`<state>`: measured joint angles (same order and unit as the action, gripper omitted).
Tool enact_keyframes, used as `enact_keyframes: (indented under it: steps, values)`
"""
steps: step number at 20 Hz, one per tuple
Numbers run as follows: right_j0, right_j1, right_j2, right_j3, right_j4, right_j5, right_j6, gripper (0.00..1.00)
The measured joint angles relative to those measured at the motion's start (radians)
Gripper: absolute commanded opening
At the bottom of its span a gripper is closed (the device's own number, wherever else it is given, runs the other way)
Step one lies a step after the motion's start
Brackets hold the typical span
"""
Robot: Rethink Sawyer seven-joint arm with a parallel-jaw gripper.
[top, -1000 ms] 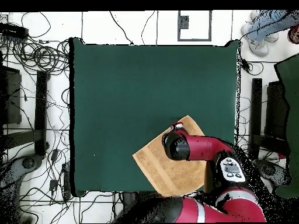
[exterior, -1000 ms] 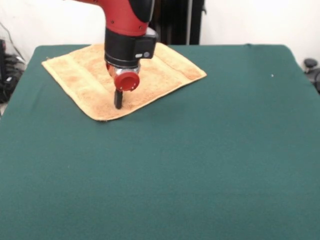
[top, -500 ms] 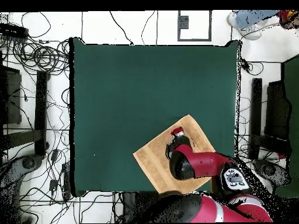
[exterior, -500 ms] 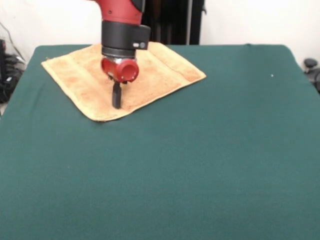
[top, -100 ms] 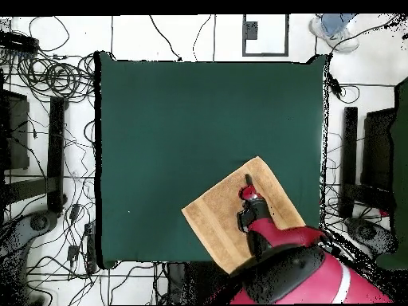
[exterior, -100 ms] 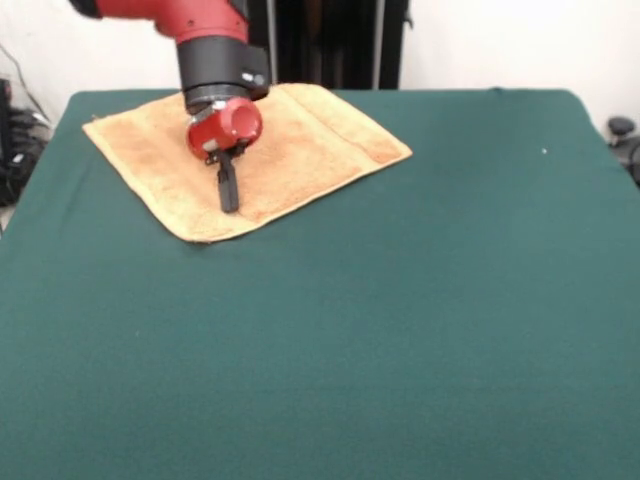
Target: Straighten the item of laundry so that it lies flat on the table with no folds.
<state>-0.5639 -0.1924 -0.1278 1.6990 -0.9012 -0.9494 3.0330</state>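
The item of laundry (exterior, -100 ms: 320,140) is an orange-tan towel spread out at the table's (exterior, -100 ms: 400,320) far left in the front view, with band stripes near its ends. It looks flat, with no fold showing. My gripper (exterior, -100 ms: 229,200) points down over the towel's front part, its thin black fingers together as one bar, tip at or just above the cloth. The wrist above it is tilted. In the overhead view the towel (top, -100 ms: 215,219) lies skewed near the table's (top, -100 ms: 199,119) lower right, and the gripper (top, -100 ms: 248,180) is over its upper part. The arm hides the towel's lower right.
Cables and stands lie on the floor around the table in the overhead view. A person's foot (top, -100 ms: 335,24) shows at the top right edge, away from the table.
The wrist has swung left in the front view and tilted, and the arm drew back. The gripper tip stayed over nearly the same spot. The towel has not moved.
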Motion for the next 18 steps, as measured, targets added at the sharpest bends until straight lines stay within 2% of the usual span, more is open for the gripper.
enact_keyframes:
  steps: [5,12,18]
  values:
    - [-0.008,0.089,-0.040,-0.050,-0.003,-0.184,0.000,0.00]
    - [0.037,0.124,-0.098,-0.070,0.040,-0.248,0.000,0.00]
    - [0.111,0.147,-0.171,-0.068,0.125,-0.279,0.000,0.00]
